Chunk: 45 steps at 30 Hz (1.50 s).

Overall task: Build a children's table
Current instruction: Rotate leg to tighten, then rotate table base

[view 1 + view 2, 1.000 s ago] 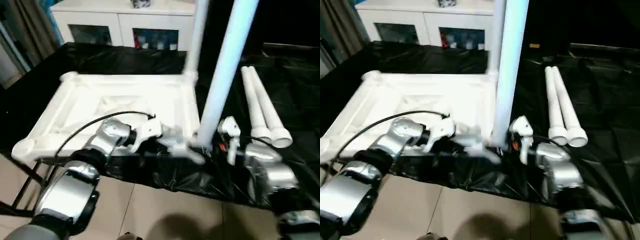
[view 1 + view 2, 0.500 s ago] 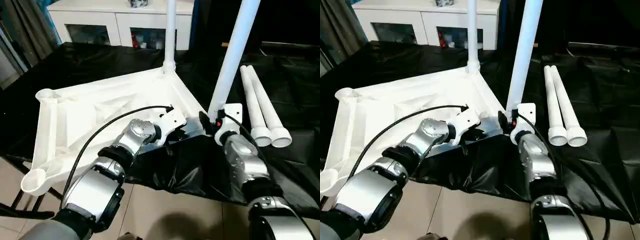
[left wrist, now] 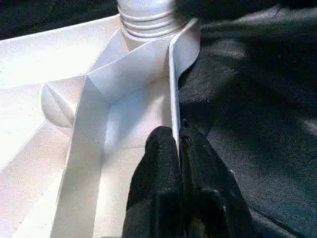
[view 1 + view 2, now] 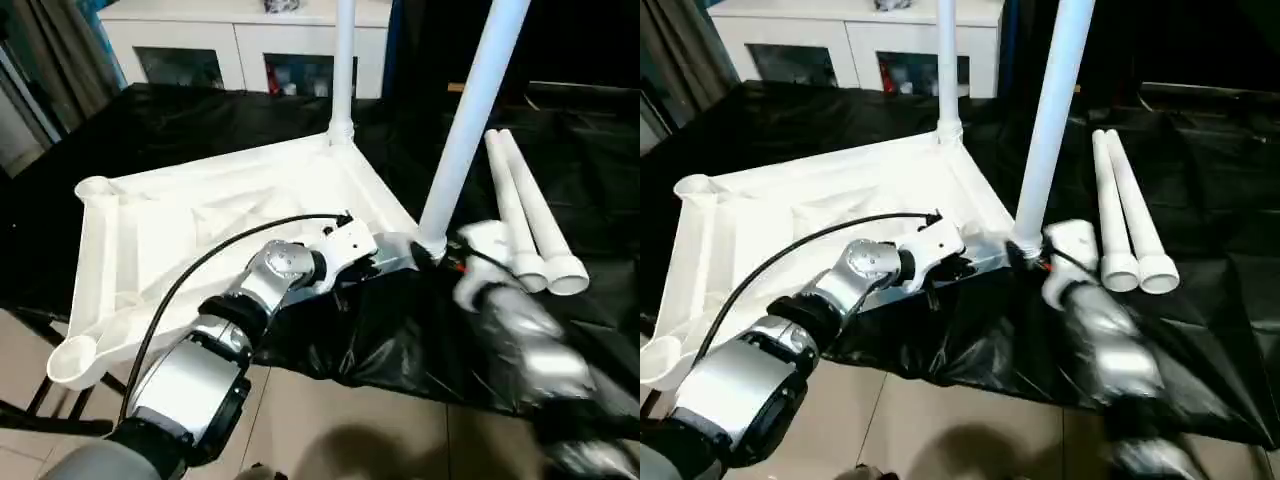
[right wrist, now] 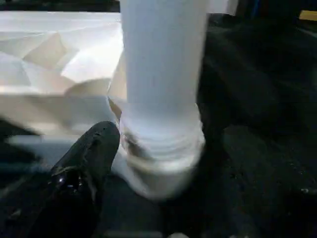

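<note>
The white tabletop lies upside down on the black-covered table. One white leg stands in its far corner socket, and a second leg stands in the near right socket. Two loose legs lie side by side to the right. My left gripper is shut on the tabletop's thin rim close to the near leg's socket. My right gripper is open just right of that leg's base, one black finger standing beside the ribbed collar.
Two corner sockets on the left stand empty, and the nearer one overhangs the table's front edge above the tiled floor. A white glass-door cabinet stands behind the table. A black cable arcs over my left forearm.
The tabletop swung round on the table with both upright legs, then came to rest. My right gripper has widened and drawn back to the right from the near leg's base.
</note>
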Motion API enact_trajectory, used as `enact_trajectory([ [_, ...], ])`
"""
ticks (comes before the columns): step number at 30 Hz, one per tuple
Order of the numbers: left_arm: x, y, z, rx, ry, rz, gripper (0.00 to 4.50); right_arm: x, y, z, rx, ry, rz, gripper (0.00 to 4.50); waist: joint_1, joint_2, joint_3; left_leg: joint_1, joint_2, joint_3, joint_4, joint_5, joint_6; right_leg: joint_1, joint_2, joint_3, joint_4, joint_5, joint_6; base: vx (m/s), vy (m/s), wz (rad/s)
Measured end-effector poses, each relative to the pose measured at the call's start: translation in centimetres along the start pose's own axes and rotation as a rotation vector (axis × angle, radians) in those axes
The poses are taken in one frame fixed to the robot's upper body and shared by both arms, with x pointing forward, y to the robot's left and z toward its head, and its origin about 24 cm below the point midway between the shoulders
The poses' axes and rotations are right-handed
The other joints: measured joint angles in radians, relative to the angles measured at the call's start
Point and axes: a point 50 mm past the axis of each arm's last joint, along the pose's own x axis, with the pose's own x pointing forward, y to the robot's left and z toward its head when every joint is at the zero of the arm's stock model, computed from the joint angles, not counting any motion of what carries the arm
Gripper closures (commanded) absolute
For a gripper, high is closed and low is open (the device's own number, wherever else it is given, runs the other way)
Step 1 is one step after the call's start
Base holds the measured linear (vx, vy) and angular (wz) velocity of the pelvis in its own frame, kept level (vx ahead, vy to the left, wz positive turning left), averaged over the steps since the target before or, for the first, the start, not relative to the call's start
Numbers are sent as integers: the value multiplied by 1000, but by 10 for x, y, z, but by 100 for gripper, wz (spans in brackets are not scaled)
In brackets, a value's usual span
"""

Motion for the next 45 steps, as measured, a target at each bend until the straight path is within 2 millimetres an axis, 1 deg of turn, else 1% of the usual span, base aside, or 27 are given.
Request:
enact_trajectory([
  [3,-2,3,1,-14,-23,30,387,-8,1,1,-15,23,33,64,-2,0,0,-1,0,0,0,0,0,-1,0,0,0,-2,6,0,0,0],
  [5,-2,6,7,-4,-64,61,362,-7,7,1,-16,37,56,64,-3,0,0,-1,0,-1,0,0,0,-1,0,0,0,-2,6,0,0,0],
  [8,-12,24,20,24,-110,189,362,-3,15,1,-8,54,74,64,-4,0,0,-1,0,-1,0,-1,-1,-2,1,0,0,-1,6,0,0,0],
  [9,-20,35,22,36,-117,256,362,-2,19,1,-1,62,75,64,-6,0,0,-1,1,-1,0,-1,-1,-2,1,0,0,-1,6,0,0,0],
  [11,-50,64,25,65,-114,426,362,1,28,-1,17,90,97,64,-13,0,0,-1,1,-3,0,-1,-2,-3,2,0,1,1,2,0,0,0],
  [13,-76,81,24,98,-90,549,362,3,34,-1,20,109,119,64,-13,1,0,0,1,-2,-1,-1,-2,-3,2,1,1,0,3,0,0,0],
  [15,-99,85,10,123,-16,646,362,6,43,0,21,116,150,64,-19,-1,-1,-1,1,-2,-1,-1,-1,-3,2,1,1,-2,3,0,0,0],
  [17,-121,82,-16,131,114,724,388,11,52,-1,18,125,181,64,-23,-7,1,-2,1,-2,-2,-1,0,-5,2,1,1,-4,3,0,0,0],
  [18,-128,80,-27,124,166,743,388,12,53,-2,15,130,186,64,-24,-11,3,-3,1,-2,-2,0,1,-5,2,1,2,-4,3,0,0,0],
  [19,-137,76,-38,121,226,769,405,14,55,-2,14,139,192,64,-21,-15,6,-4,1,-2,-1,0,0,-6,2,0,2,-4,3,0,0,0],
  [20,-144,74,-45,114,265,787,416,16,56,-2,13,144,195,93,-20,-20,7,-5,1,-2,-1,0,1,-7,2,1,2,-4,3,0,0,0],
  [21,-150,73,-50,108,295,801,416,17,56,-2,10,149,195,93,-12,-24,7,-5,1,-2,-1,0,0,-7,2,1,2,-4,3,0,0,0],
  [22,-164,71,-55,110,342,835,433,21,58,0,13,155,206,101,-13,-32,8,-4,1,0,-1,-1,-1,-7,2,2,3,-4,3,0,0,0],
  [23,-170,72,-56,105,360,854,433,22,58,0,10,159,204,101,-8,-36,8,-4,1,-1,-1,-2,-2,-7,2,1,3,-4,3,0,0,0],
  [24,-178,71,-57,104,387,876,445,24,58,2,6,161,207,130,-6,-38,8,-4,1,0,-1,-2,-2,-7,2,2,3,-4,2,0,0,0],
  [25,-186,70,-60,102,419,895,448,25,58,1,7,170,204,139,-3,-41,7,-3,0,0,-1,-2,-2,-6,2,3,3,-3,2,0,0,0],
  [26,-191,71,-61,96,435,908,448,26,58,1,9,174,204,139,-1,-42,6,-3,0,0,-1,-2,-2,-6,2,4,3,-3,2,0,0,0],
  [28,-203,68,-68,83,503,934,450,30,60,0,13,185,209,149,-3,-42,6,-1,-1,2,0,-1,-3,-6,2,8,6,-3,2,0,0,0],
  [31,-210,64,-76,48,555,943,450,33,60,0,7,193,210,188,-4,-44,6,1,-1,1,0,-1,-4,-6,2,8,8,-2,1,0,0,0],
  [33,-210,63,-78,27,561,933,450,34,63,-1,13,194,218,194,-3,-45,7,1,-1,1,0,-1,-4,-6,2,8,8,-2,2,0,0,0],
  [35,-212,62,-83,1,586,925,450,38,65,0,12,199,226,227,-4,-45,7,1,-1,1,0,0,-4,-6,3,8,9,0,1,0,0,0],
  [37,-214,62,-85,-14,601,921,450,39,66,1,10,197,228,233,-5,-45,7,1,-1,1,0,0,-5,-6,3,9,9,0,1,0,0,0],
  [38,-214,61,-86,-18,608,909,450,39,66,1,10,199,227,251,-5,-45,7,2,-1,1,0,0,-5,-6,3,9,9,0,1,0,0,0],
  [39,-214,61,-86,-27,614,897,450,40,65,0,8,201,227,251,-5,-45,7,2,-1,1,0,0,-5,-6,3,9,9,1,1,0,0,0],
  [42,-209,56,-88,-77,609,851,450,41,66,-3,15,213,226,275,-5,-45,7,2,-1,1,0,0,-5,-6,3,9,9,1,1,0,0,0],
  [43,-203,53,-89,-111,594,822,450,42,67,-5,21,220,227,289,-5,-45,7,2,-1,1,0,0,-5,-6,3,9,9,1,1,0,0,0],
  [45,-196,49,-90,-145,584,784,450,43,69,-6,27,224,231,296,-4,-45,7,2,-1,1,0,0,-5,-6,3,9,9,1,1,0,0,0],
])
